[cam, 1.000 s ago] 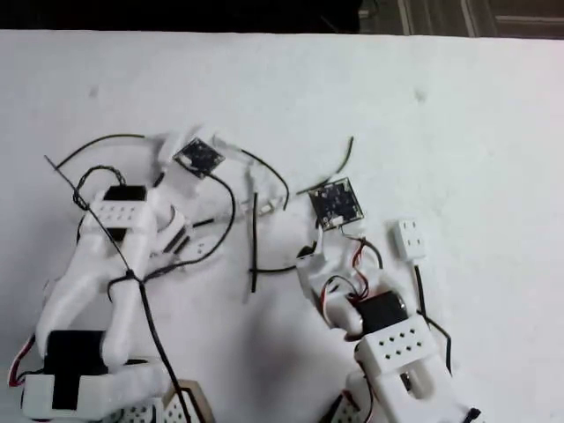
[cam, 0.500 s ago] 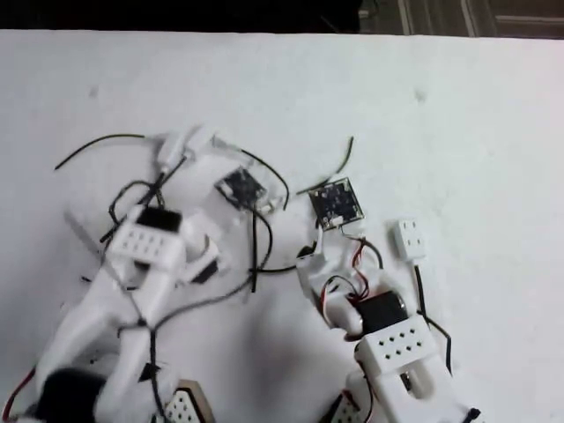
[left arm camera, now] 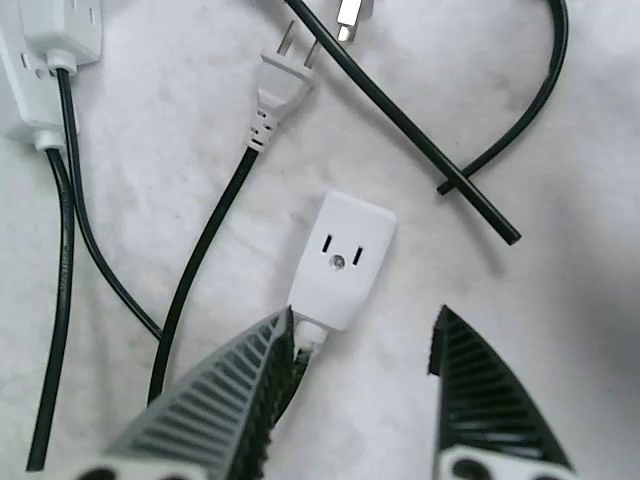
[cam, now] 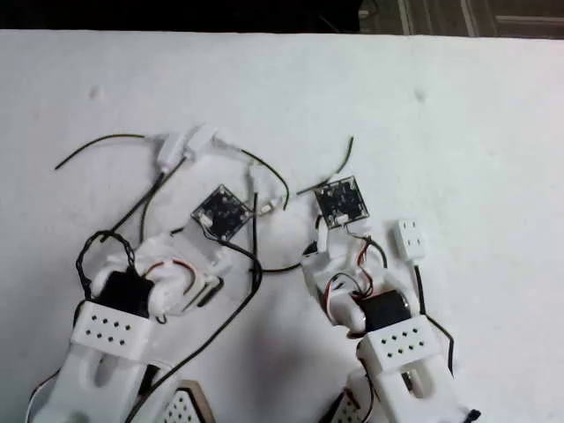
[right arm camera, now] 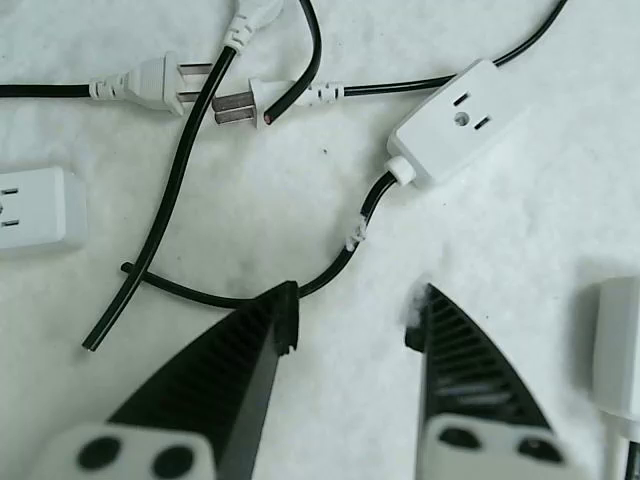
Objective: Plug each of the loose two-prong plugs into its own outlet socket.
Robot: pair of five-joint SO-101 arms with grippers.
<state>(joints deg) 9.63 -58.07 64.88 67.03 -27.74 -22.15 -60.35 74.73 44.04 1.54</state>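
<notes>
The left end effector [left arm camera: 360, 338] hung with its fingers apart over a white outlet socket [left arm camera: 343, 258] that lay flat on the tabletop [left arm camera: 565, 300], one finger at the socket's cord end. A loose two-prong plug [left arm camera: 280, 85] lay near it, unplugged. The right end effector [right arm camera: 353, 318] was likewise spread wide above a black cord [right arm camera: 338, 265], with a second socket [right arm camera: 455, 122] and another plug [right arm camera: 150, 82] farther off.
</notes>
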